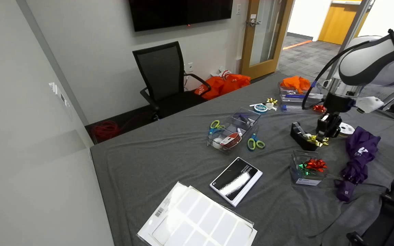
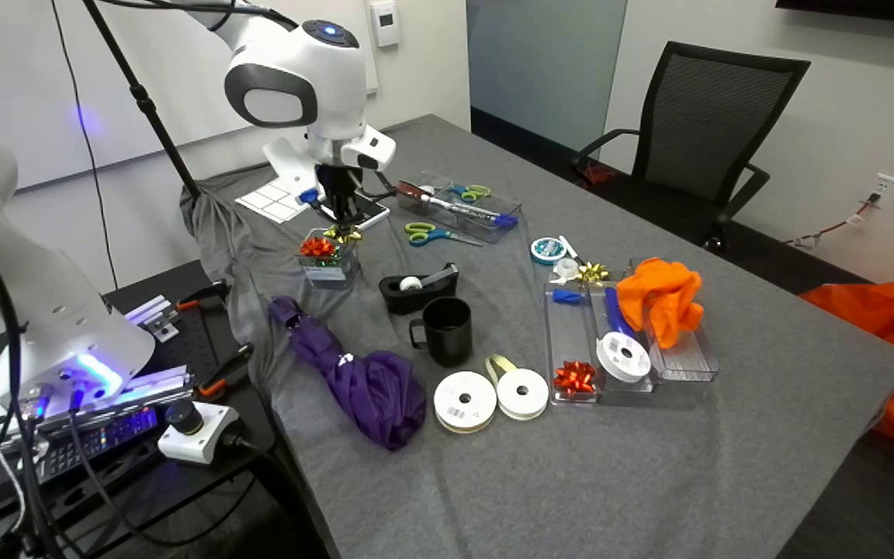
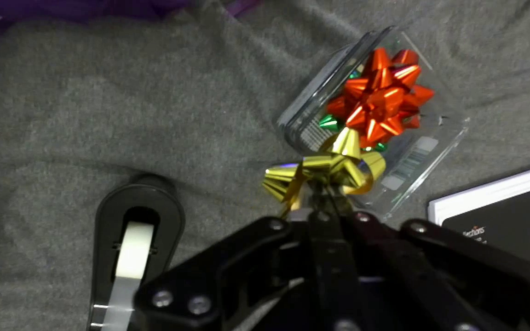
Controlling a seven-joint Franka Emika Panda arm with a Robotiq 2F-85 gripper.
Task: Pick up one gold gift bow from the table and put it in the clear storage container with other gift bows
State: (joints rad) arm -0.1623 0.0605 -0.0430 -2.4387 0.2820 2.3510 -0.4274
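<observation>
My gripper (image 3: 328, 197) is shut on a gold gift bow (image 3: 338, 163) and holds it above the table. The clear storage container (image 3: 437, 133) stands just beyond the bow in the wrist view, with a red bow (image 3: 382, 99) and green bits inside. The held bow overlaps the container's near corner in that view. In an exterior view the gripper (image 2: 344, 219) and bow (image 2: 348, 235) appear over or behind the container (image 2: 329, 273). In an exterior view the bow (image 1: 315, 140) appears in front of the tape dispenser, behind the container (image 1: 308, 181). Another gold bow (image 2: 593, 272) lies on the table.
A black tape dispenser (image 3: 138, 207) stands beside the container. A black mug (image 2: 447, 334), a purple umbrella (image 2: 354, 373) and ribbon spools (image 2: 465, 401) are near. A black-and-white box (image 1: 236, 181), scissors (image 1: 255, 142) and clear trays (image 1: 224, 130) lie around.
</observation>
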